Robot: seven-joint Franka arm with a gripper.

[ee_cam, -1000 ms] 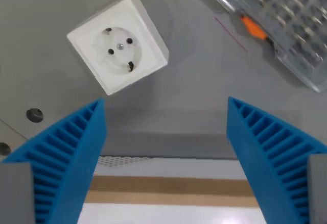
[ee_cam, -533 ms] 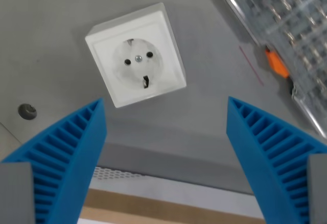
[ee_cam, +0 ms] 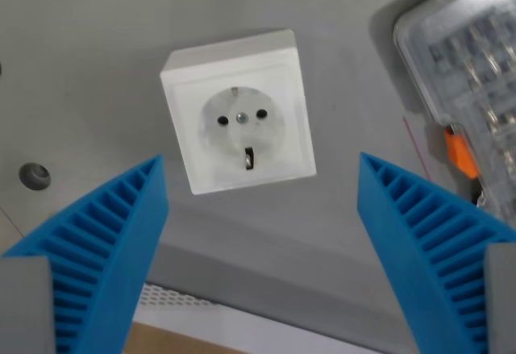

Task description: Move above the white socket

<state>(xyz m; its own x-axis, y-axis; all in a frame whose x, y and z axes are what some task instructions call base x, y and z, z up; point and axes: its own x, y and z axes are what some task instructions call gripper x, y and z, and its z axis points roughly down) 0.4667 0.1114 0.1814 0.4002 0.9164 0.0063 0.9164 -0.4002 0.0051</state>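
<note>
The white socket [ee_cam: 240, 114] is a square wall outlet with a round recessed face, two pin holes and a centre screw. It lies on the grey table surface [ee_cam: 105, 39] in the upper middle of the wrist view. My gripper [ee_cam: 262, 181] is open and empty, with its two blue ribbed fingers [ee_cam: 105, 249] spread at the lower left and lower right. The socket sits just beyond the gap between the fingertips, slightly toward the wrist view's left.
A clear plastic case [ee_cam: 468, 96] with an orange latch [ee_cam: 461, 152] lies at the wrist view's right edge. A round hole [ee_cam: 34, 177] is in the table at the left. The table's front edge [ee_cam: 242, 301] runs along the bottom.
The camera has moved and turned: the socket now appears closer, squarer and nearer the centre, further right and lower in view. The clear case now appears nearer the right edge.
</note>
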